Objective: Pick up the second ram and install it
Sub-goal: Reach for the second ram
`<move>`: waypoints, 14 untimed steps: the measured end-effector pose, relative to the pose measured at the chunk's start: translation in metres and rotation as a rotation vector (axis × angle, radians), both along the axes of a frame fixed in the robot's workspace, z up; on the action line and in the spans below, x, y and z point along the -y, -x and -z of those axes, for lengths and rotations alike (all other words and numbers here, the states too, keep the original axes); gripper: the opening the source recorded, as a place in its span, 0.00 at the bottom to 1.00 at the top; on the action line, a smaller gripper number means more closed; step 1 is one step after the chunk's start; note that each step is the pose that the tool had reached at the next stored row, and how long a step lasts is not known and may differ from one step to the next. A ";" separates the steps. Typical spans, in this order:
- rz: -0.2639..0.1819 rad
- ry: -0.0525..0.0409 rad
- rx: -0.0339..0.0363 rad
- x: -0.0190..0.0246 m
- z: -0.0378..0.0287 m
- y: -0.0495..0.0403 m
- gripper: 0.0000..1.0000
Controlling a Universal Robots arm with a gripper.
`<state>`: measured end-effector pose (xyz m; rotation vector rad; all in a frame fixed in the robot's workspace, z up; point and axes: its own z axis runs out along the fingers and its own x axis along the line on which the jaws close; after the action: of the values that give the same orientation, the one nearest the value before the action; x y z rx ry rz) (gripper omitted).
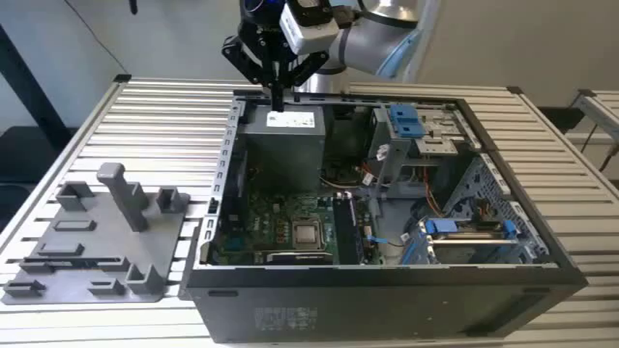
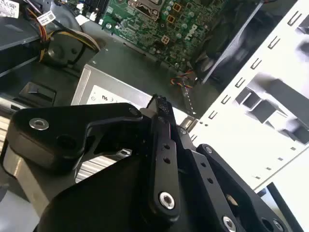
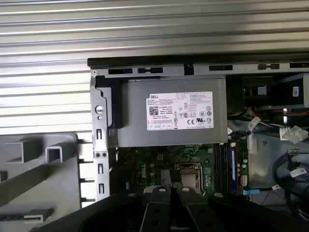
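Hand [image 1: 277,98] hangs over the power supply [image 1: 280,145], fingers pinched together on nothing, so the job looks not yet begun. The second ram [image 1: 344,228] appears seated on edge in the holders of the fixture plate. Its long axis runs nine to three in the exterior view.

The computer case [image 1: 387,308] sits on the table [image 1: 164,123], the fixture plate [image 1: 97,243] beside it at the exterior view's left (power supply [image 1: 283,148] inside).
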<state>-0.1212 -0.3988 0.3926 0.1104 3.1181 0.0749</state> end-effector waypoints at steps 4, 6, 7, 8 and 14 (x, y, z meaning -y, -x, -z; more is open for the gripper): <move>0.000 -0.0001 0.0001 0.0000 0.0000 0.0000 0.11; 0.000 -0.0001 0.0000 0.0000 0.0000 0.0000 0.11; 0.000 0.0000 0.0000 0.0000 0.0000 0.0000 0.11; 0.000 0.0000 0.0001 0.0000 0.0000 0.0000 0.11; 0.000 0.0000 0.0000 0.0000 0.0000 0.0031 0.11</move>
<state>-0.1243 -0.3988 0.3926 0.1105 3.1181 0.0749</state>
